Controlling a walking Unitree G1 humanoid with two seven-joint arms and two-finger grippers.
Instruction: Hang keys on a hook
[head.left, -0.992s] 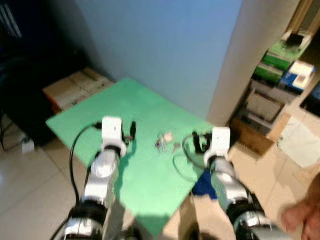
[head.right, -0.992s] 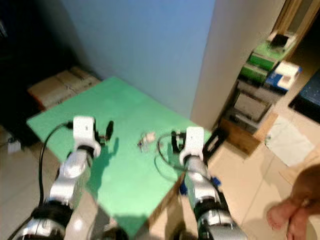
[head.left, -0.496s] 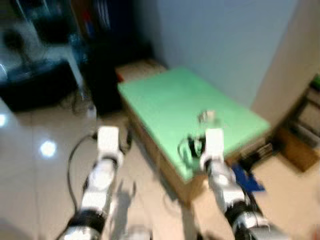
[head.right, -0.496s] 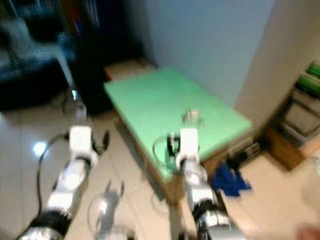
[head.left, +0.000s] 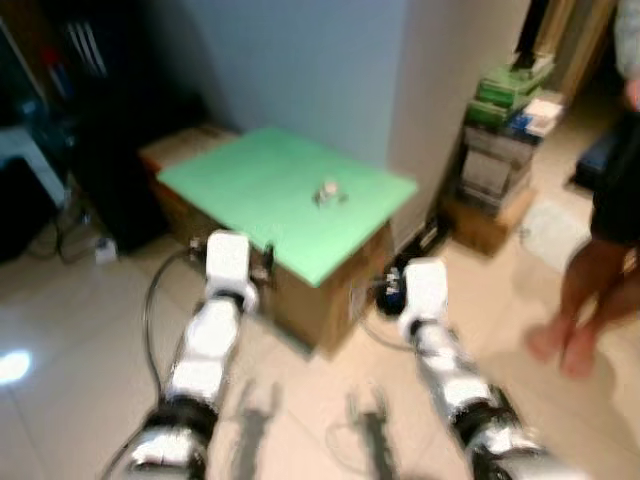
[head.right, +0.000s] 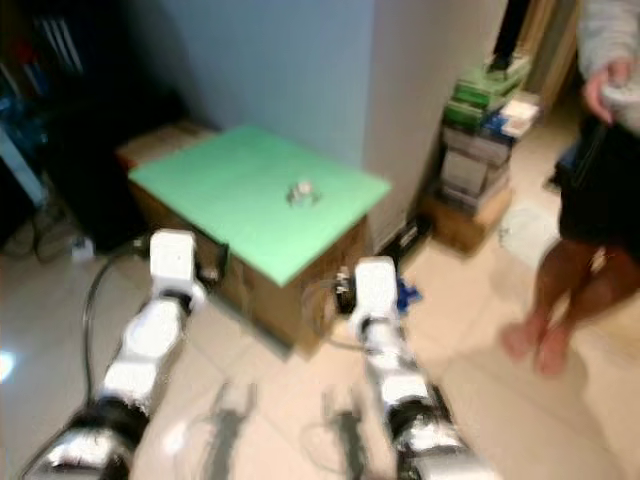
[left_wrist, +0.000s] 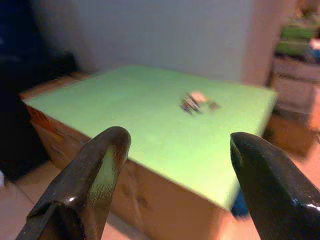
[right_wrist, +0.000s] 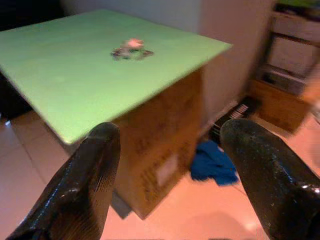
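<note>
Both end effectors (left_wrist: 172, 165) (right_wrist: 170, 165) spread empty, facing keys (head.left: 327, 191) on the green board (head.left: 250, 180)

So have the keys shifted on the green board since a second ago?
No. The keys lie on the green board near its far edge, towards the wall corner, as before. The camera pulled back, so only the view changed.

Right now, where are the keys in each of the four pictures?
Left eye view: keys lie on the green board, toward its far right part.
Right eye view: keys in the same spot on the board.
Left wrist view: keys seen between the open left end effector fingers.
Right wrist view: keys far beyond the open right end effector.
Shared landmark: the green board atop the cardboard box.
</note>
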